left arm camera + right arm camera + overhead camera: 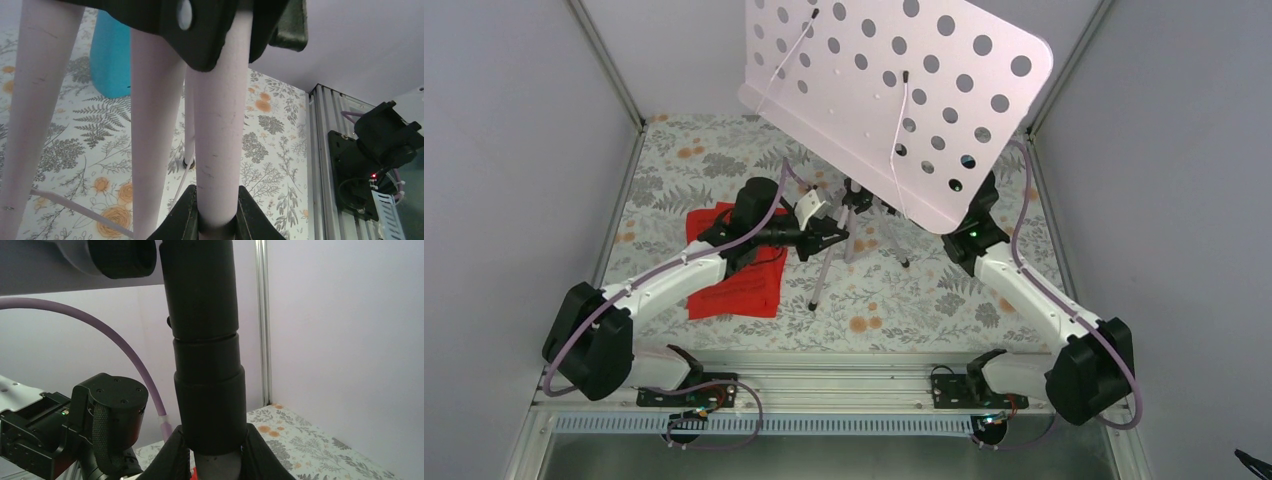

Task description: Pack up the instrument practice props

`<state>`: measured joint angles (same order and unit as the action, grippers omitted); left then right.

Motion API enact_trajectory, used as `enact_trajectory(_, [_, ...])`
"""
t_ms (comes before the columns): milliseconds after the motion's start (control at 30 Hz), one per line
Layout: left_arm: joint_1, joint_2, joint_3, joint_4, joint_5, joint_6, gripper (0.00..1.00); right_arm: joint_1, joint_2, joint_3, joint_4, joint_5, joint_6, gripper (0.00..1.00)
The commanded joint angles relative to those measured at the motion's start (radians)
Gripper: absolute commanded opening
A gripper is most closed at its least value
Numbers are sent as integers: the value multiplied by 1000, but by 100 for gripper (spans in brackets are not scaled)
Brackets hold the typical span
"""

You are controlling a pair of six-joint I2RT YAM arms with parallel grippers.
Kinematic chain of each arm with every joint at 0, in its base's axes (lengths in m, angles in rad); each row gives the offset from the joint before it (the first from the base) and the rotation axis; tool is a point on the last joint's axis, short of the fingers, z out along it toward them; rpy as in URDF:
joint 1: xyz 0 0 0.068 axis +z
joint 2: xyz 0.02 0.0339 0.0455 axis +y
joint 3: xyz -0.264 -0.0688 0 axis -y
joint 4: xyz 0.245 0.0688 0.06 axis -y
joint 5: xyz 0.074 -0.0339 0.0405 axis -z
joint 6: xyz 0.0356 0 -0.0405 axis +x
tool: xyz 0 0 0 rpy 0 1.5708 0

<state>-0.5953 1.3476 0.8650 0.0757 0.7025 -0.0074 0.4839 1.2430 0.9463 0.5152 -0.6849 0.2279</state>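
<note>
Pale pink music stand [854,120]: stands at centre of table [944,300], shaft near upright. Held from both sides, equally near: left gripper [216,220] closed on one tripod leg [216,125] from 9 o'clock, right gripper [210,455] closed on black shaft collar [207,390] from 3 o'clock. Red sheets [739,280] flat at 8 o'clock; turquoise metronome [112,55] beyond legs. Probably calls for folding legs along shaft.

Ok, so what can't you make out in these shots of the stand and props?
- Right gripper: hidden beneath the music stand's desk in the top view.
- Metronome: only a turquoise sliver in the left wrist view, behind stand legs; just a speck through a desk hole in the top view.
- Red sheets: left arm overlaps them in the top view; count and print unreadable.
</note>
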Motion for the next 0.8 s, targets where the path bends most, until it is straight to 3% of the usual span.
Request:
enact_trajectory(0, [-4,-75,14,189,12,-54,2,42,-49,-41,-99,-51,39,4])
enact_trajectory(433, [-42,-109,-11,206,11,-47,2,53,-94,-138,-148,-16,21,5])
enact_trajectory(600, [-57,-89,-6,184,0,-24,2,53,-103,-108,-130,19,36,15])
enact_trajectory(767, [-76,-81,-4,166,-15,-2,2,46,-100,-81,-94,66,44,34])
